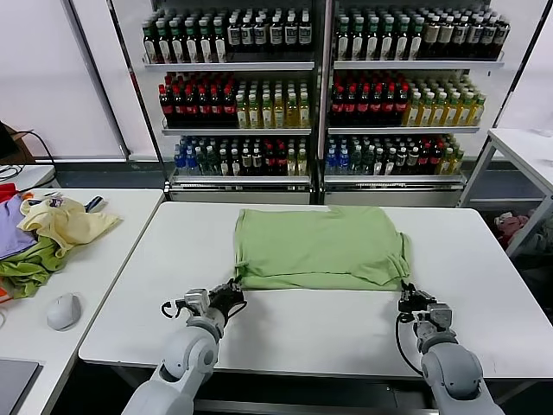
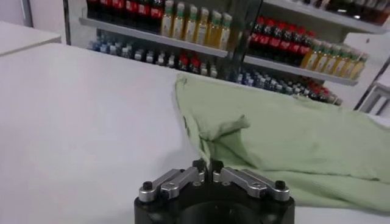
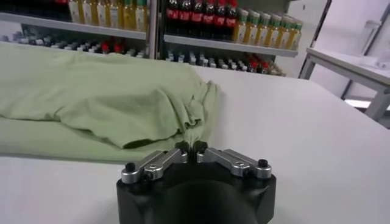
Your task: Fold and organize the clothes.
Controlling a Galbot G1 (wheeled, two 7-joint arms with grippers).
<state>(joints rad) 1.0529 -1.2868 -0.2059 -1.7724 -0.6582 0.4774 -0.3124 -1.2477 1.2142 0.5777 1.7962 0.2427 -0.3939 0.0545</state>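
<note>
I have the left gripper [image 1: 232, 298] and right gripper [image 1: 406, 294] pinched shut on the light green cotton T-shirt [image 1: 321, 244], low in frame. Both bites look thin, so lifting unevenly could slip a corner free.

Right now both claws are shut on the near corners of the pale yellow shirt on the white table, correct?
Not quite. The shirt is light green, as the head view shows; the left claw and right claw are shut on its near corners on the white table.

Matt, wrinkled cotton T-shirt [image 1: 321, 247] lies on a smooth white table [image 1: 484, 303].
</note>
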